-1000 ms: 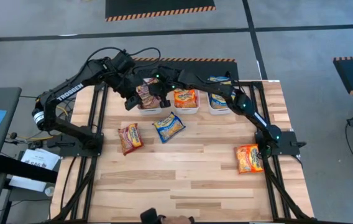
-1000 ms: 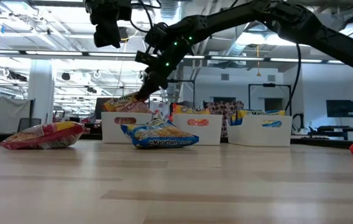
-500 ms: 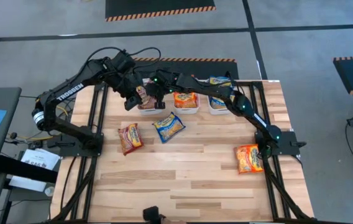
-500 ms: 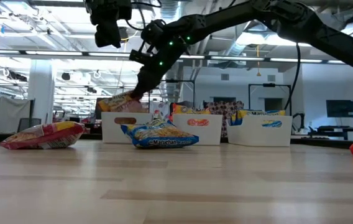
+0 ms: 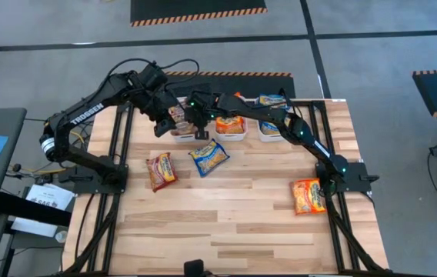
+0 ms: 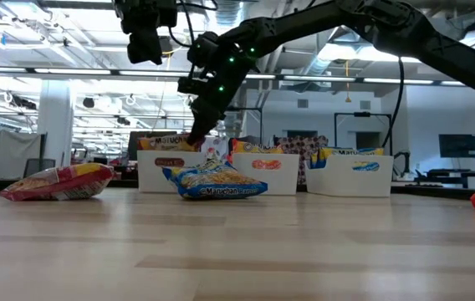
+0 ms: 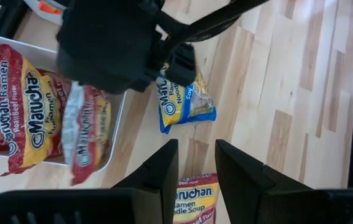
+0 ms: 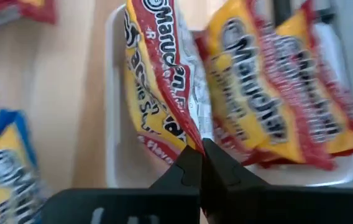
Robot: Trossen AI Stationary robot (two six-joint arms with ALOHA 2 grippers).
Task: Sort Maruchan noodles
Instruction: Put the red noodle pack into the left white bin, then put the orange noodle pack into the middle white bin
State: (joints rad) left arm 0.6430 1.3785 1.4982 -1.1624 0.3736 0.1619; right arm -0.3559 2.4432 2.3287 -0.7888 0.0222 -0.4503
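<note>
Right claw (image 8: 200, 163) pinches the edge of a maroon packet (image 8: 164, 81) over the left white bin (image 5: 181, 135); left claw (image 7: 194, 168), parted, hovers beside; open bench (image 5: 234, 208) lies nearer

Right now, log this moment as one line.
right end effector: shut on maroon packet, over left bin | left end effector: open, beside bin | blue packet: on table
</note>
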